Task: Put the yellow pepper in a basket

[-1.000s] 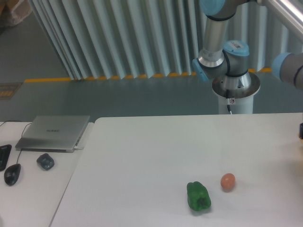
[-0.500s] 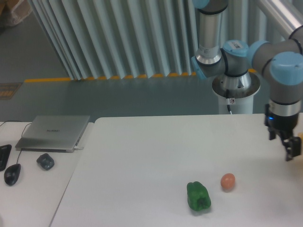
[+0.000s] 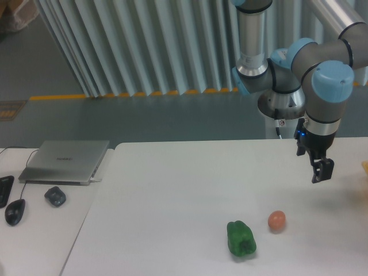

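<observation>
My gripper (image 3: 321,171) hangs point-down above the right part of the white table (image 3: 172,190), with nothing visibly between its fingers. It is seen side-on, so I cannot tell whether it is open or shut. A thin yellowish sliver (image 3: 365,167) shows at the right frame edge, to the right of the gripper; I cannot tell whether it is the yellow pepper. No basket is in view. The gripper is above and to the right of the small orange-pink fruit (image 3: 276,221).
A dark green pepper (image 3: 241,239) lies near the front of the table, left of the orange-pink fruit. On the lower desk at left are a closed laptop (image 3: 66,161), a small dark object (image 3: 55,196) and a mouse (image 3: 15,211). The arm's base (image 3: 286,103) stands behind the table.
The arm has swung in from the right edge; the gripper moved left and slightly up, away from the yellowish thing at the frame edge. The fruit and green pepper have not moved.
</observation>
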